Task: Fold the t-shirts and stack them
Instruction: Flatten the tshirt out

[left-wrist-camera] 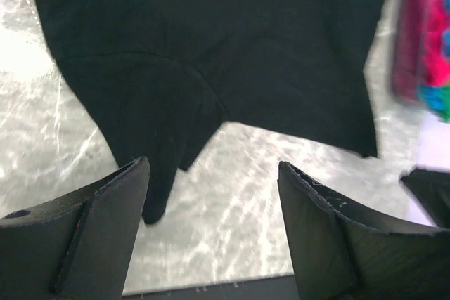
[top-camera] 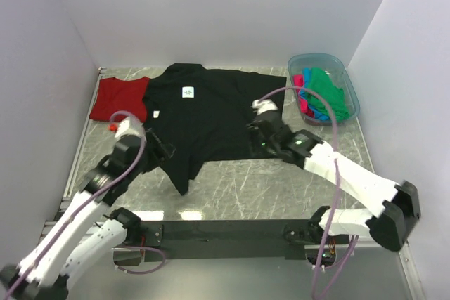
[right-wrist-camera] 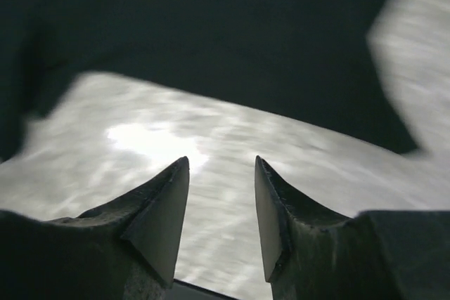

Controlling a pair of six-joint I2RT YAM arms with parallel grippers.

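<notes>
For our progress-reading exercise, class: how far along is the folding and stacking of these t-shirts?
Done: the red shirt folded, no stack yet. In hand: black t-shirt spread, left gripper and right gripper open and empty at its near edge. Left: coloured shirts bunched in the tub.

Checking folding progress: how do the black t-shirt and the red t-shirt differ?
The black t-shirt is far larger than the red t-shirt. Black lies spread out centrally; red sits compact at far left. Only black bears a white label. Both are plain-coloured cloth.
</notes>
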